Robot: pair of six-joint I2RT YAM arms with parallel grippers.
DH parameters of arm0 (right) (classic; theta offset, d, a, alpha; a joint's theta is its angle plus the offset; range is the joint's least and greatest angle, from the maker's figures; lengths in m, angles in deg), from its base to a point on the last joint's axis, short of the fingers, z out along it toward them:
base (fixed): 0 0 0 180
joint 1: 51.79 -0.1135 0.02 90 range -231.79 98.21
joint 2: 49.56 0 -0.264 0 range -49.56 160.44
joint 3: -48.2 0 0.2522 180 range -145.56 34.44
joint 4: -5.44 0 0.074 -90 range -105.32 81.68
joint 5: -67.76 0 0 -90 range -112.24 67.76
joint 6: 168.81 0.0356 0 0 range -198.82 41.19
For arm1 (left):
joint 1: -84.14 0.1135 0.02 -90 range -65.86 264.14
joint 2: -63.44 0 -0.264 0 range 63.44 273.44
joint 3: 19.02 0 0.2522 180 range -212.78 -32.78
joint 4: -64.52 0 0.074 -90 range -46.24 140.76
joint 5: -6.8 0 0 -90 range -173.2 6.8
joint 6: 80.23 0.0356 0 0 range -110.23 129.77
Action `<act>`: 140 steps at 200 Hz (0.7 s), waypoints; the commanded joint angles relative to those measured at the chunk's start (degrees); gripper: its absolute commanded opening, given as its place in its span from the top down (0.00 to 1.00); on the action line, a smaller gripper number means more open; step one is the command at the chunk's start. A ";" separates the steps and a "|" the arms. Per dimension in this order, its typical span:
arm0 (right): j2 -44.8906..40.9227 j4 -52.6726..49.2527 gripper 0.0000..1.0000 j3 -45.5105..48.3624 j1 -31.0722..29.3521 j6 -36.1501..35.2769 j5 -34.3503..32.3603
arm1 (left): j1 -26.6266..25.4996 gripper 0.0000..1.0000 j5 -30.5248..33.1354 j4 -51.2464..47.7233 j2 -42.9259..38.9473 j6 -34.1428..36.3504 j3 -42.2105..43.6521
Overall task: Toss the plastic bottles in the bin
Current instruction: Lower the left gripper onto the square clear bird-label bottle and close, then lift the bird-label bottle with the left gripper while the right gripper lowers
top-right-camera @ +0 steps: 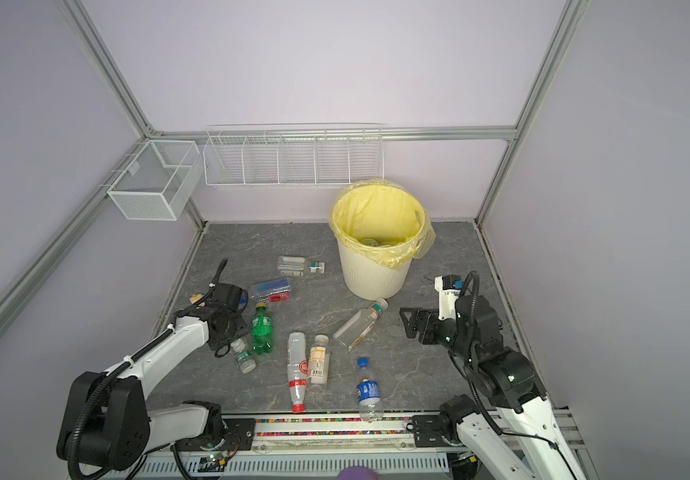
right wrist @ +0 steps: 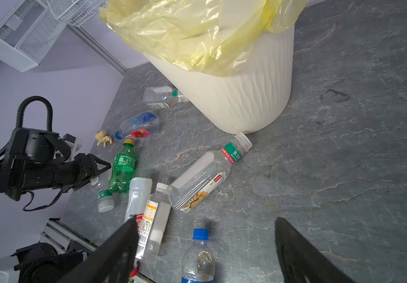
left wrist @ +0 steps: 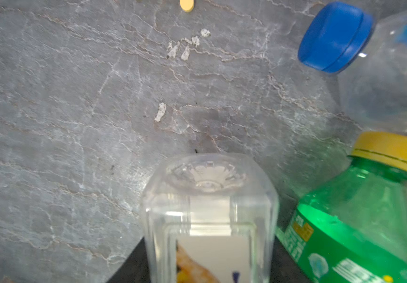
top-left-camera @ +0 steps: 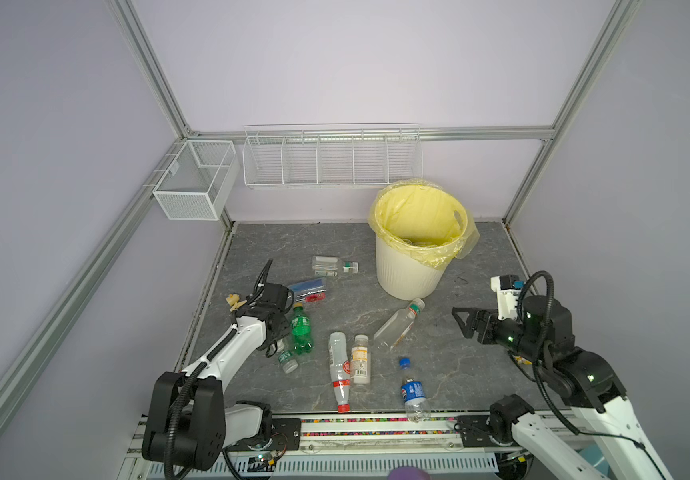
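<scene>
My left gripper is shut on a small clear square bottle lying on the grey table, dark fingers pressed against both its sides. Right beside it lies a green bottle with a yellow cap. Several more plastic bottles lie scattered across the table, among them a blue-capped one at the front. My right gripper hangs open and empty high over the table, to the right of and behind that bottle's cap. The cream bin with its yellow bag stands at the back.
A small yellow-white toy figure sits at the table's left edge, behind my left wrist. Two white wire baskets hang on the back frame. A large clear bottle lies just in front of the bin.
</scene>
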 commanded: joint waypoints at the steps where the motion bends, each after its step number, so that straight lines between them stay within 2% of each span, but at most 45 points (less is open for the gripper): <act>1: 0.28 1.13 0.12 2.48 -0.11 2.50 -0.15 | 0.30 0.52 -1.48 -0.69 -2.67 0.09 0.89; 41: 0.21 -0.33 0.12 3.58 -0.13 2.70 -0.45 | 0.30 0.52 -3.24 -1.96 -5.53 0.64 0.15; 140: 2.59 0.90 0.12 8.78 -0.15 3.56 -3.28 | 0.30 0.52 -13.18 -0.25 -14.92 1.30 -0.52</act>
